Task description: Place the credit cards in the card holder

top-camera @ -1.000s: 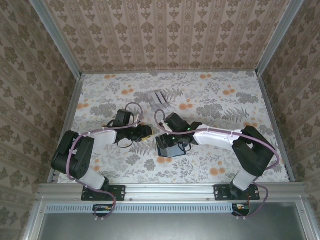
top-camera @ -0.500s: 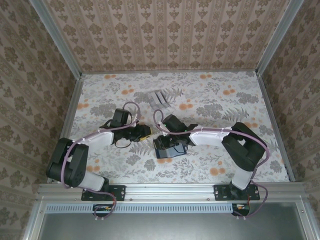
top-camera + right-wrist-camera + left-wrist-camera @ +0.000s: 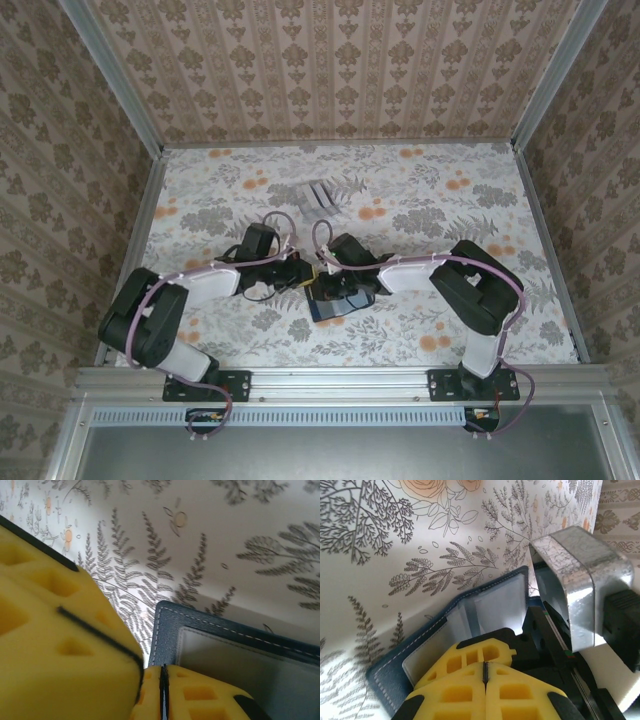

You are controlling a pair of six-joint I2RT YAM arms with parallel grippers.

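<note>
Crowding the card holder (image 3: 167, 630), left hand (image 3: 485, 675) sits closed and right hand (image 3: 161, 692) slightly open; rack (image 3: 322, 194) well apart.

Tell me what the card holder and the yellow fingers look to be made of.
Card holder: navy leather or leatherette, matte, pale stitching along the edge; inner sleeves look like clear glossy plastic, catching glare. Fingers: yellow, matte, with moulded cut-out cells, probably foam or soft rubber; cannot tell which.

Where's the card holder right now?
Top external view: the card holder lies open near the centre of the table, at the tips of the left gripper and right gripper.
</note>
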